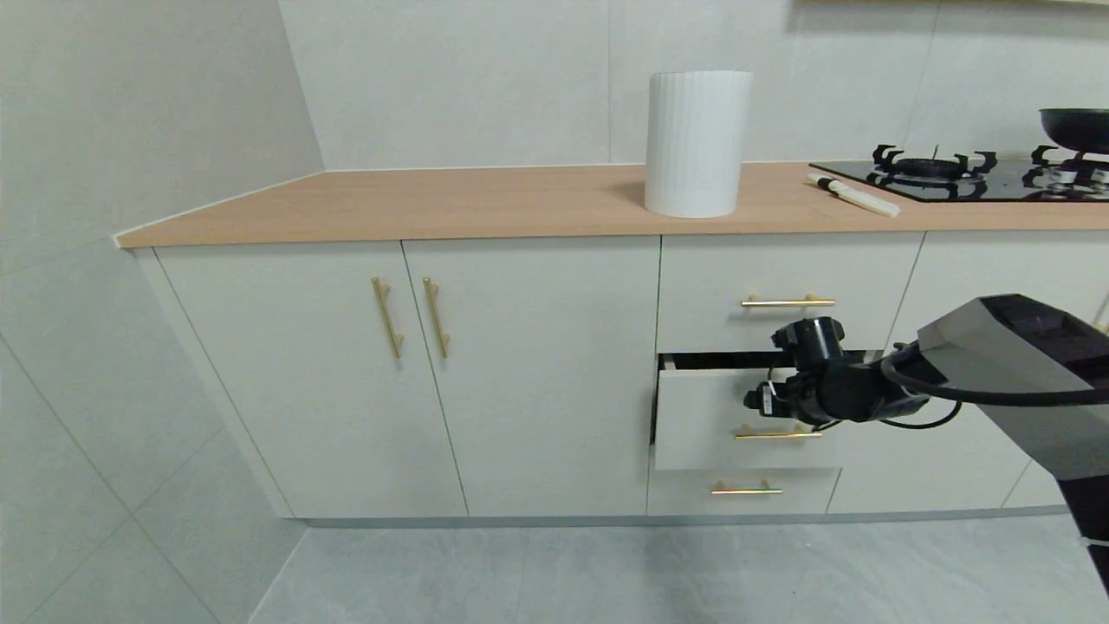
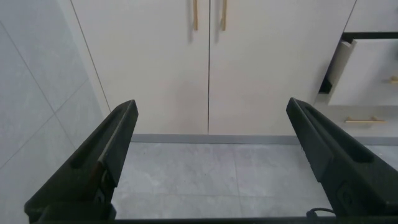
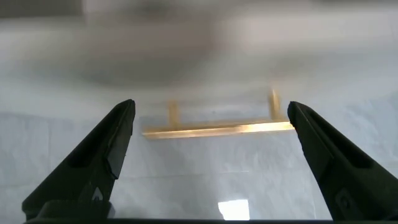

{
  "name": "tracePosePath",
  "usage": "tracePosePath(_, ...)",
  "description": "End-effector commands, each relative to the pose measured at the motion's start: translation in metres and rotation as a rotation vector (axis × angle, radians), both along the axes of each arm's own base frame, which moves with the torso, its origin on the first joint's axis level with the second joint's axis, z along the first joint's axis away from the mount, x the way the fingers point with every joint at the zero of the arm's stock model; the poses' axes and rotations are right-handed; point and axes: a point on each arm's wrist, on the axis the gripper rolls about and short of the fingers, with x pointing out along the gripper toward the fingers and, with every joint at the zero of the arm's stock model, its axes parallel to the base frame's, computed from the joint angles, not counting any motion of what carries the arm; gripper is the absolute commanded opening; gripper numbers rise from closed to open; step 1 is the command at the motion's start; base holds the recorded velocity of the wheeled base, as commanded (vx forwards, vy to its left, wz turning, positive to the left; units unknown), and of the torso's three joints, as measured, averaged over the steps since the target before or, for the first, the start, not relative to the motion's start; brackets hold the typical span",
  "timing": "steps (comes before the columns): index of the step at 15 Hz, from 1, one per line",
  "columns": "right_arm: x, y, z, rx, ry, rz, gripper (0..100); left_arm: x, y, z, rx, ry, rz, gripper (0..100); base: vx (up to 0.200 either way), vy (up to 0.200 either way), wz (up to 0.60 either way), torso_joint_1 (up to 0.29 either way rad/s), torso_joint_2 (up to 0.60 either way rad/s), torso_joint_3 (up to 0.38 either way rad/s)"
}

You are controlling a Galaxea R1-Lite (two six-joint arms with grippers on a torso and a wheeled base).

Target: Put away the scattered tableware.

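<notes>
Step in hand, as I judge it: drawing out the middle drawer [image 1: 702,416] so the tableware has somewhere to go. The drawer stands part open, with a dark gap along its top edge. The right gripper [image 3: 210,112] hangs just in front of the drawer's gold handle [image 3: 217,129], fingers spread wide, the bar ahead between them and not pinched. To do this well I would centre the fingers on the bar, close fully, then pull straight out. Any sideways drag risks binding. The left gripper [image 2: 211,107] sits low before the cabinet doors [image 2: 208,62], fingers likewise spread, holding nothing. The item to stow, a pale knife-like utensil [image 1: 853,196], lies on the desk [image 1: 476,204] near its front edge, just beside the hob [image 1: 953,178], with a white ribbed canister [image 1: 697,143] nearby. Open floor lies before the drawer. The closed top drawer [image 1: 784,277] sits directly above the gap, so entry from above looks tight until the drawer comes further out.
</notes>
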Motion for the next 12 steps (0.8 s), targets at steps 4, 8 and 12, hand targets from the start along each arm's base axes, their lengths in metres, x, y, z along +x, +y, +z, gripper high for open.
tracePosePath(4, 0.014, -0.009, -0.017, 0.018, -0.084, -0.027, 100, 0.000, 0.000, 0.000, 0.000, 0.000, 0.001, 100, 0.000, 0.000, 0.00, 0.000, 0.00, 0.000)
tracePosePath(8, 0.023, -0.017, -0.024, 0.033, -0.118, -0.060, 100, 0.000, 0.000, 0.000, 0.000, 0.000, 0.001, 100, 0.000, 0.000, 0.00, 0.000, 0.00, 0.000)
tracePosePath(12, 0.031, -0.020, -0.021, 0.062, -0.151, -0.093, 100, 0.000, 0.000, 0.000, 0.000, 0.000, 0.001, 100, 0.000, 0.000, 0.00, 0.000, 0.00, 0.000)
